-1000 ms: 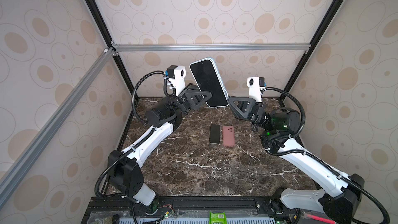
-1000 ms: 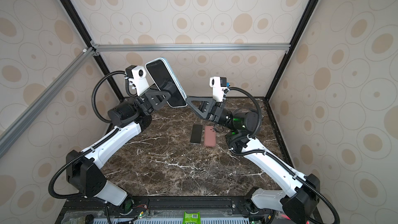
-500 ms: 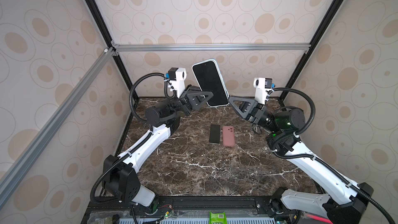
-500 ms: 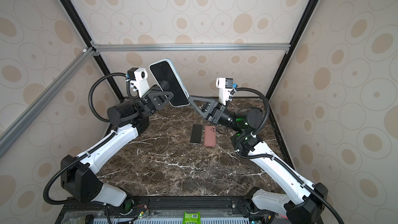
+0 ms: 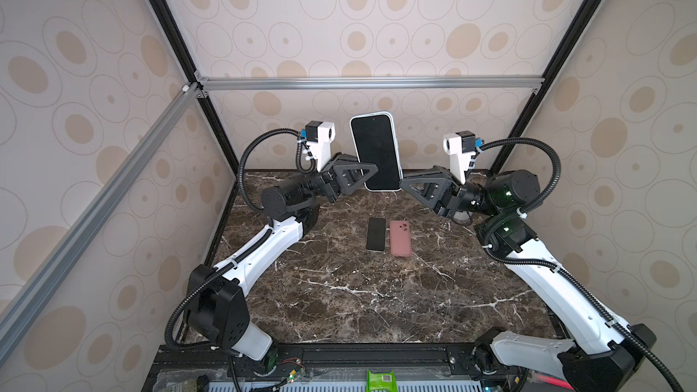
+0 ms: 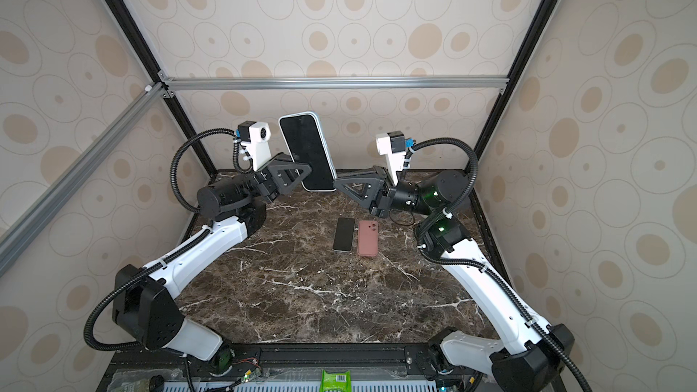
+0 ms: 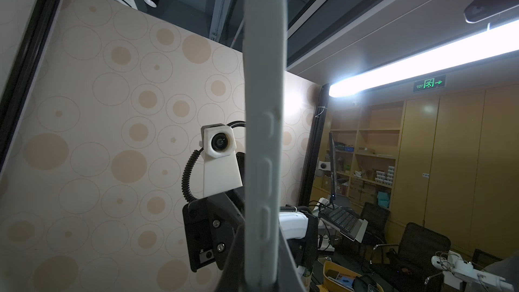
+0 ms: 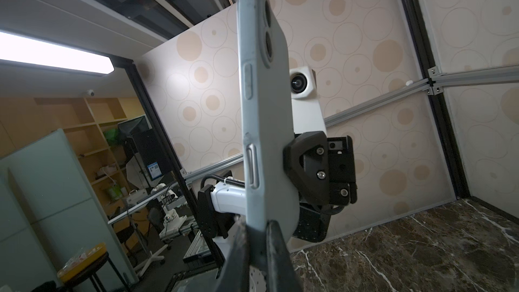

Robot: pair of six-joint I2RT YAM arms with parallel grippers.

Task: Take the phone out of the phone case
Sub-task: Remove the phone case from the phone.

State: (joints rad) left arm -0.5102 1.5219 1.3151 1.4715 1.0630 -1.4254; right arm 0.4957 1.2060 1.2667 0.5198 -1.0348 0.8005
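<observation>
The phone (image 5: 375,152) has tipped nearer upright than a second ago, and both arms hold it aloft.
Open marble table (image 5: 339,296) in front; at mid-table a black phone (image 5: 376,234) and a pink case (image 5: 400,238) lie side by side. Beyond, above the far edge, the left gripper (image 5: 371,177) is clamped tight on one long edge of the pale-blue phone case (image 8: 269,125) and the right gripper (image 5: 403,182) is pinched on its lower corner — free air all round.

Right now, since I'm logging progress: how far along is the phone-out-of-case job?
Not done yet. A bare black phone and a pink case lie side by side on the table. In hand: the left pincer and right pincer both clamp a second phone aloft by its pale case. Left: its screen sits inside the case rim, so this pair is not yet separated.
</observation>
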